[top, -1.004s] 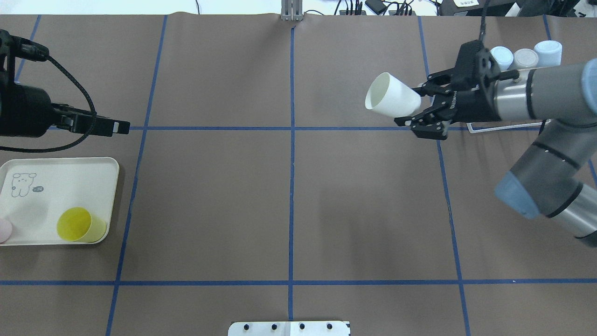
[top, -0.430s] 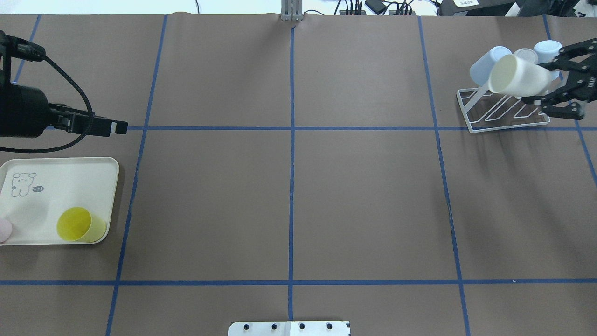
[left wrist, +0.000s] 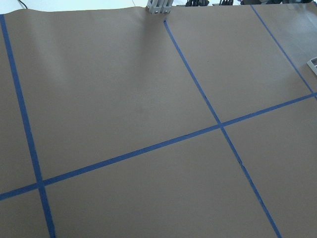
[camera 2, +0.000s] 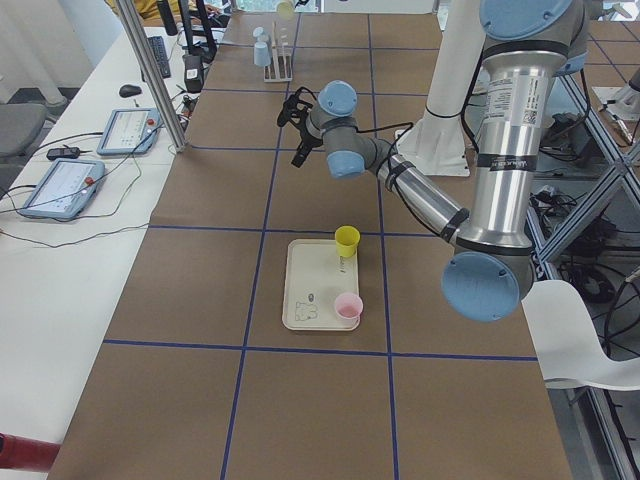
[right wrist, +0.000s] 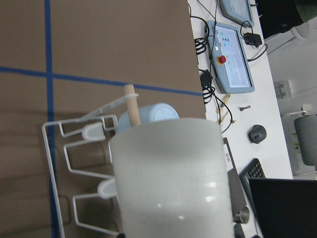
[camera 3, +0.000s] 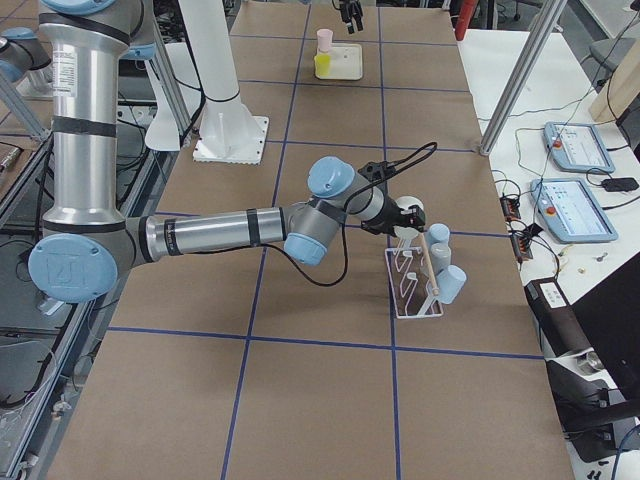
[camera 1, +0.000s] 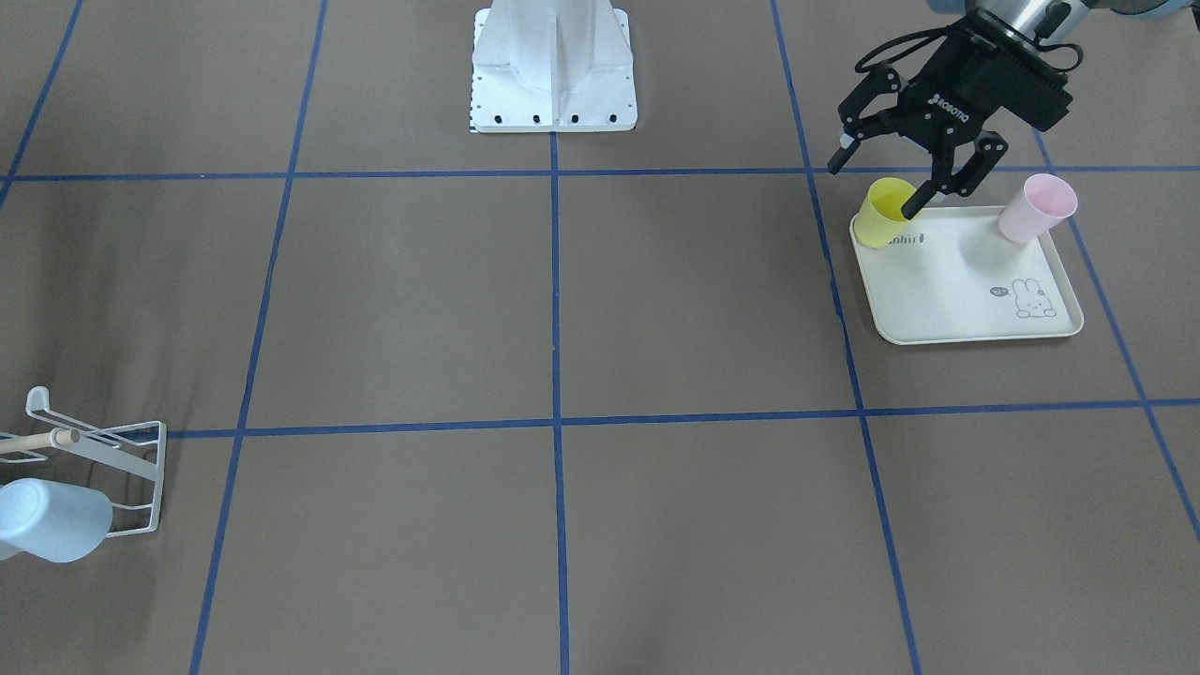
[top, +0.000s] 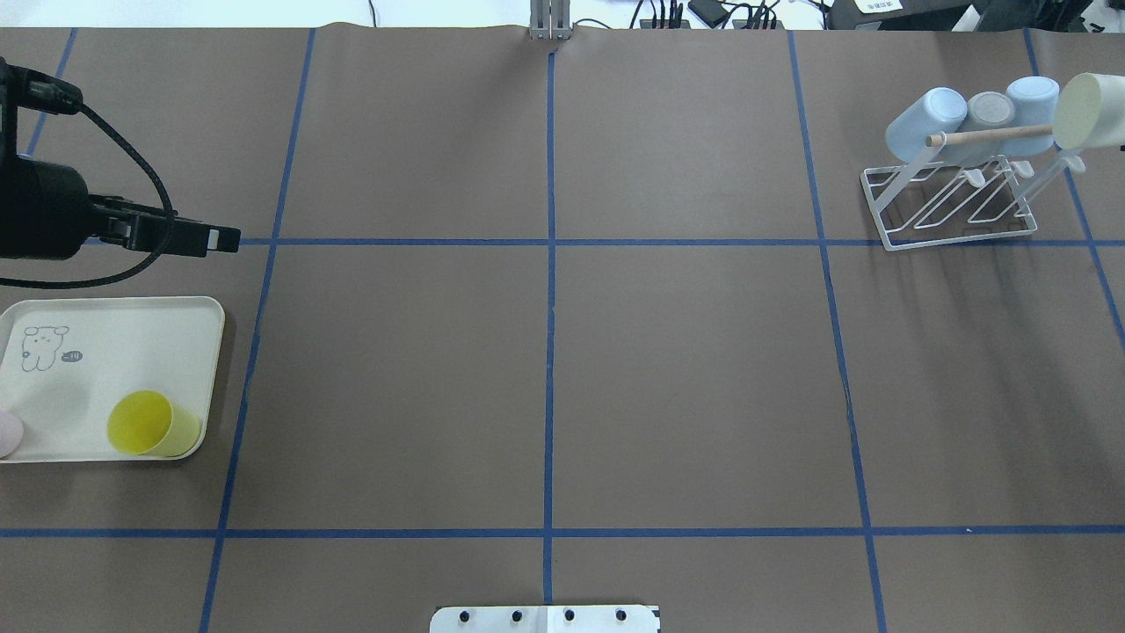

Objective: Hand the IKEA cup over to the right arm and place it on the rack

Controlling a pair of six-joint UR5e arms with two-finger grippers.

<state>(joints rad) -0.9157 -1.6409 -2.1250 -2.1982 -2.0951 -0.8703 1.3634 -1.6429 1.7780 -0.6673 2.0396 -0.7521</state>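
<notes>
At the middle of the near edge, the robot's white base plate (top: 545, 618). Toward the near left corner, a cream tray (top: 114, 338) flat on the brown worktop (top: 694, 387), with a yellow cup (top: 145, 424) upright on the side nearer the worktop's middle and a pink cup (camera 1: 1036, 208) upright on the side nearer the left edge. Just beyond the tray, aloft by the left edge, the left gripper (camera 1: 877, 183), jaws spread wide around nothing, pointed toward the right edge. At the far right corner, the white wire rack (top: 961, 239) standing on the worktop, its wooden dowel peg (top: 989, 134) running toward the right edge, three pale cups (top: 991, 110) resting on it. At the peg's end nearest the right edge, the white IKEA cup (top: 1090, 110), on its side in the air, mouth turned toward the peg; impossible to tell whether the peg tip sits inside. Behind the cup, the right gripper (camera 3: 398, 222), seen only small from the side; jaws clamped on the cup.
</notes>
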